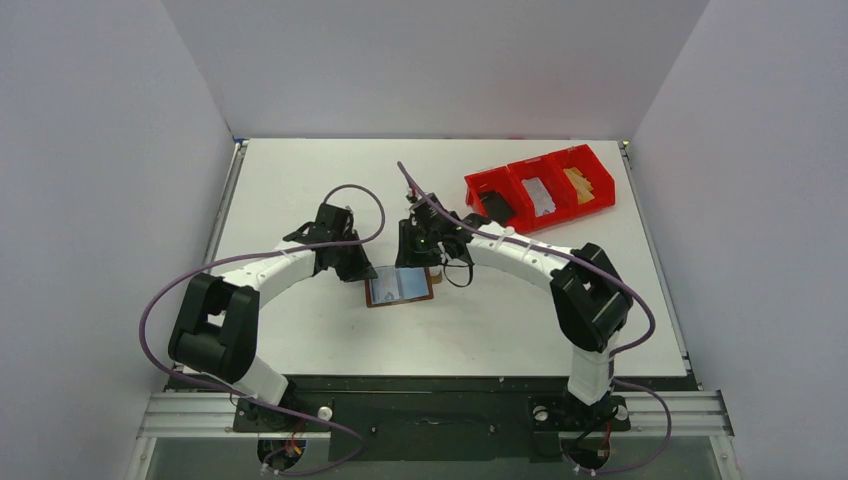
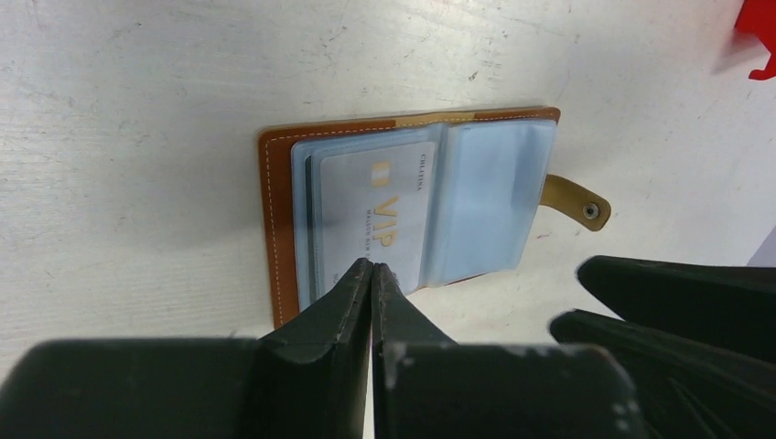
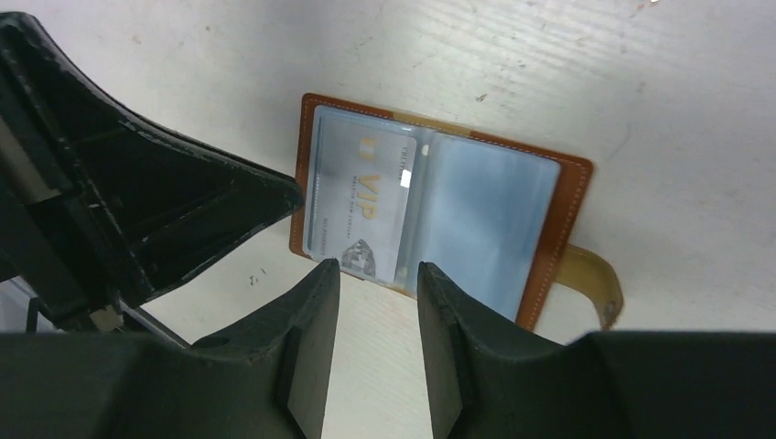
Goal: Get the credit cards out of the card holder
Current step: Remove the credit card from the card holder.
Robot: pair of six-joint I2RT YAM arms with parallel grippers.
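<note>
Two hazards apply from this position.

1. My left gripper (image 2: pixel 371 270) has its fingers pressed together, with the tips at the edge of the card holder (image 2: pixel 403 206), where the pale card (image 2: pixel 375 215) marked VIP sits in its clear pocket. I cannot tell whether the tips have nipped the card, the pocket film, both or neither. If film is caught, a pull would drag the whole holder across the table (image 1: pixel 300 180) and the card would stay in.
2. My right gripper (image 3: pixel 377 274) stands partly open and holds nothing, so nothing pins the holder down. Both grippers are also crowded at the same small thing, so a careless move could knock one against the other.

Position of parts: the card holder (image 1: pixel 399 288) lies open and flat near the middle of the table, well apart from the red bin (image 1: pixel 540 190) at the far right. The card is in the half away from the closing tab (image 2: pixel 575 203). My left gripper meets the holder's left side. My right gripper hovers at its far side, with a corner of the card (image 3: pixel 361 206) showing in the gap between the fingers.
</note>
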